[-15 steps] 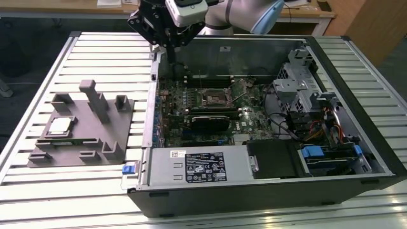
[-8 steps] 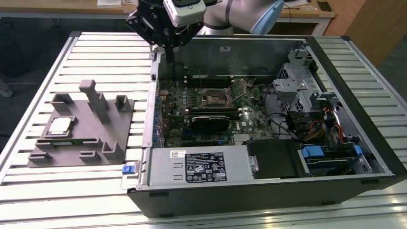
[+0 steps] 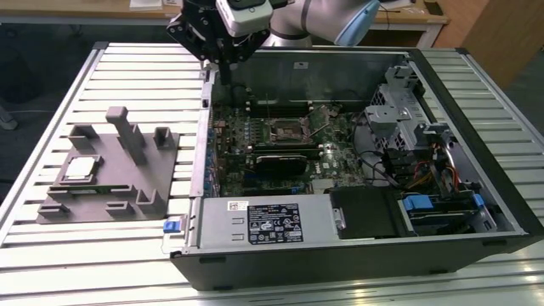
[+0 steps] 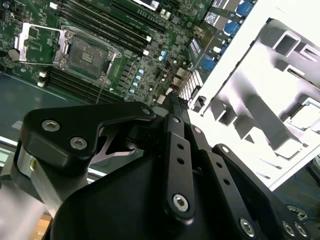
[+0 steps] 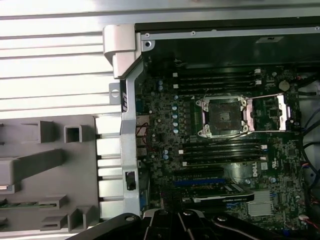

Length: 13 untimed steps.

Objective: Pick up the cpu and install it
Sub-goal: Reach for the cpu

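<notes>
- Black linkage of the gripper (image 4: 173,97) is sitting closest to the lens in the second wrist view. I'm reading the fingers as pinched together with nothing between them.
- From the exterior view I'm seeing the gripper (image 3: 226,67) hanging above the far corner of the open PC's case wall (image 3: 202,153).
- Meanwhile the cpu (image 3: 81,167) is lying flat in a recess of the grey fixture (image 3: 93,197), outside the case on the slatted table (image 3: 127,70).
- From the gripper it's lying toward the exterior view's left and nearer that camera, on the other side of the case wall.
- It's square, so I'm not getting any long axis; its edges are running parallel with the fixture's.
- One tall post is standing just beside it on the case side. I'm guessing straight overhead is the open room.
- CPU socket (image 3: 285,131) is sitting with its frame flipped open, looking empty, well apart from the cpu.
</notes>
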Motion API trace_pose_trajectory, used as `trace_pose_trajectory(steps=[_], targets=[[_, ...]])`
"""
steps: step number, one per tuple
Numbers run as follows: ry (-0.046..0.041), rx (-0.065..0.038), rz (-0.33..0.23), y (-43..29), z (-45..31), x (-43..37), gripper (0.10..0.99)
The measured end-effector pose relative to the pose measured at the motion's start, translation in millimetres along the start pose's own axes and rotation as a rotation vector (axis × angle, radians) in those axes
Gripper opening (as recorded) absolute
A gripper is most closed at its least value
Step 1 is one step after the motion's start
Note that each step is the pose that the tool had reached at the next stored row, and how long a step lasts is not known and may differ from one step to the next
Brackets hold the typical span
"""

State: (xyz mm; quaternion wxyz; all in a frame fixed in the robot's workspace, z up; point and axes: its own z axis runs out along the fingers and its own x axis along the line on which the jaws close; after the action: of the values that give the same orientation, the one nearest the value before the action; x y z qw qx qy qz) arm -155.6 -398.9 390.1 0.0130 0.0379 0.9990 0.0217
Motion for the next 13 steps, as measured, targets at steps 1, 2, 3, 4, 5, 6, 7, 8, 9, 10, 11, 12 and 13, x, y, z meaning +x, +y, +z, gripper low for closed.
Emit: trace_pose_trajectory(steps=[1, 2, 3, 4, 5, 6, 7, 8, 9, 10, 11, 12, 13], targets=[[0.0001, 0.000, 0.000, 0.0, 0.1, 0.2, 0.106], [0.0002, 0.000, 0.000, -0.1, 0.1, 0.5, 0.106], [0.0002, 0.000, 0.000, -0.1, 0.2, 0.7, 0.106], [0.0002, 0.000, 0.000, -0.1, 0.3, 1.0, 0.106], [0.0003, 0.000, 0.000, -0.1, 0.4, 1.3, 0.106], [0.0004, 0.000, 0.000, -0.1, 0.5, 1.6, 0.106], [0.0005, 0.000, 0.000, -0.2, 0.6, 1.8, 0.106], [0.0006, 0.000, 0.000, -0.2, 0.6, 2.1, 0.106], [0.0006, 0.000, 0.000, -0.2, 0.7, 2.4, 0.106], [0.0007, 0.000, 0.000, -0.2, 0.8, 2.6, 0.106], [0.0007, 0.000, 0.000, -0.3, 0.9, 2.9, 0.106], [0.0007, 0.000, 0.000, -0.3, 1.0, 3.2, 0.106], [0.0008, 0.000, 0.000, -0.3, 1.1, 3.5, 0.106]])
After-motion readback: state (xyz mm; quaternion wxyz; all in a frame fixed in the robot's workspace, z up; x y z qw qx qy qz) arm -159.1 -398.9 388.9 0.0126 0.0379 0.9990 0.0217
